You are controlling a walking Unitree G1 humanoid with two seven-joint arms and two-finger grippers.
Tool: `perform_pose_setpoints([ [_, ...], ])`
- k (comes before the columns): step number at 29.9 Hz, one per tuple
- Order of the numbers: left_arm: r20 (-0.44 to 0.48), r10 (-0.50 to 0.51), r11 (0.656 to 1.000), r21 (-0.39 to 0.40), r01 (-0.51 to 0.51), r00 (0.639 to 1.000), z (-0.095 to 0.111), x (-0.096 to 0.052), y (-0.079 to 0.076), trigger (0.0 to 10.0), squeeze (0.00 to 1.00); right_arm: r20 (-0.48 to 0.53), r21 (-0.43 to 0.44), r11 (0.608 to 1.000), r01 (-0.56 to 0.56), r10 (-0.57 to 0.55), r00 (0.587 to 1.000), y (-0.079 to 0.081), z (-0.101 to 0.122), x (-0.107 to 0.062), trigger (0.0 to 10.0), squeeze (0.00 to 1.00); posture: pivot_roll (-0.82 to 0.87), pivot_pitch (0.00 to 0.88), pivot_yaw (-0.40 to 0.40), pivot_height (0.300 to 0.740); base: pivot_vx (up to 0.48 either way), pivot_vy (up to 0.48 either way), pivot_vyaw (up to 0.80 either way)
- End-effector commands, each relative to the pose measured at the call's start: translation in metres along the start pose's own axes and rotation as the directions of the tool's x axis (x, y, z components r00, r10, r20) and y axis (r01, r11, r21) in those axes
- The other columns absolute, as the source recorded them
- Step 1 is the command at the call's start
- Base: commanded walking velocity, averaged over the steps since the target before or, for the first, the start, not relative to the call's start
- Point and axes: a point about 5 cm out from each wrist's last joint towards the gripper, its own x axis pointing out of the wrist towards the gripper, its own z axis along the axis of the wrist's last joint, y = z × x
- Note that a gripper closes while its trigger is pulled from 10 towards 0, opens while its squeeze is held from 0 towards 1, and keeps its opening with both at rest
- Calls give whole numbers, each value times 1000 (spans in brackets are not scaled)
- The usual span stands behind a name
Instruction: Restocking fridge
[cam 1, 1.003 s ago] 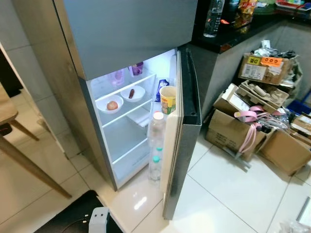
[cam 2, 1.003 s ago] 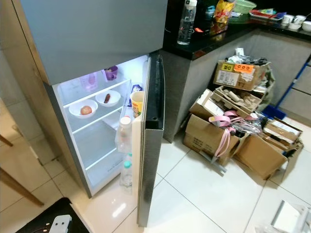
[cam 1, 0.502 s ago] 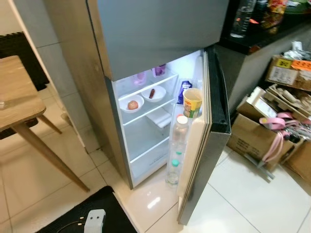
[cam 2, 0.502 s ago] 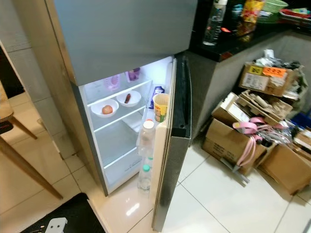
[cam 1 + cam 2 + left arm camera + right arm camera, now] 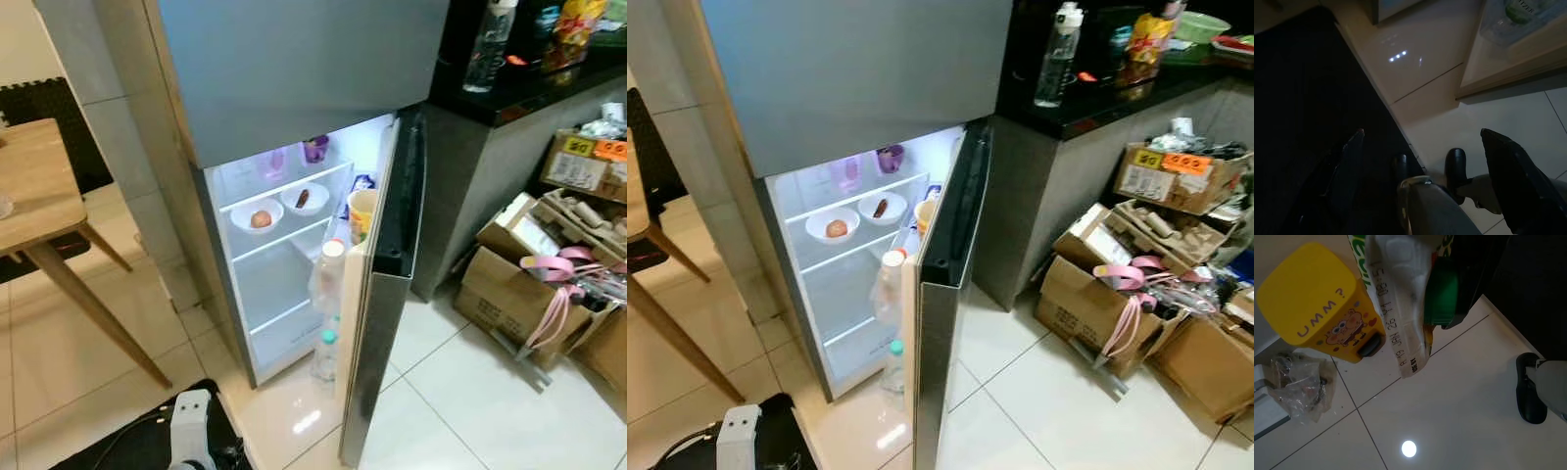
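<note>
Tiles of pale floor (image 5: pixel 460 392) lie nearest, with a black mat (image 5: pixel 127 441) at the robot's feet. The left gripper (image 5: pixel 1425 161) hangs low over the mat's edge, its two black fingers (image 5: pixel 1513 166) spread well apart with nothing between them. The right gripper hangs low too, clamped on a snack packet (image 5: pixel 1400 298) with a printed date strip, which dangles above the tiles near a yellow cartoon bin (image 5: pixel 1322 303) and a crumpled clear bag (image 5: pixel 1298 387).

Farther off stands the fridge (image 5: pixel 294 78), its lower door (image 5: pixel 387 284) swung open. Door racks hold water bottles (image 5: pixel 328 279) and a yellow cup (image 5: pixel 361 211). On a lit shelf sit two white bowls (image 5: pixel 257 215), side by side. Right of the fridge, cardboard boxes (image 5: pixel 509 294) crowd the floor below a dark counter (image 5: pixel 529 83) carrying a clear bottle (image 5: pixel 487 49). A wooden table (image 5: pixel 39 196) stands left.
</note>
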Motion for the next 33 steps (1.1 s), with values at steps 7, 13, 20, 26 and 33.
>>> perform_pose_setpoints([
  [7,102,-15,1000,-23,17,995,25,5,-2,10000,0,-2,-13,1000,-7,7,1000,2,0,0,10000,0,-61,0,-16,740,0,-397,0],
  [13,178,1,1000,-25,3,984,48,7,-1,10000,0,-1,-13,1000,-8,8,1000,3,-1,0,10000,0,-61,0,-17,740,0,0,0],
  [20,386,-12,998,-48,33,923,110,6,-1,10000,0,3,-8,1000,-12,12,1000,4,-1,0,10000,0,-62,0,-14,740,0,0,0],
  [26,530,3,995,-83,49,848,157,0,-1,0,0,0,-8,1000,-16,16,1000,5,-2,0,10000,0,-63,0,-14,740,0,0,0],
  [33,628,-113,976,-74,203,770,193,-3,-23,0,0,-1,-11,1000,-16,16,1000,6,-2,0,10000,0,-63,0,-14,740,0,0,0],
])
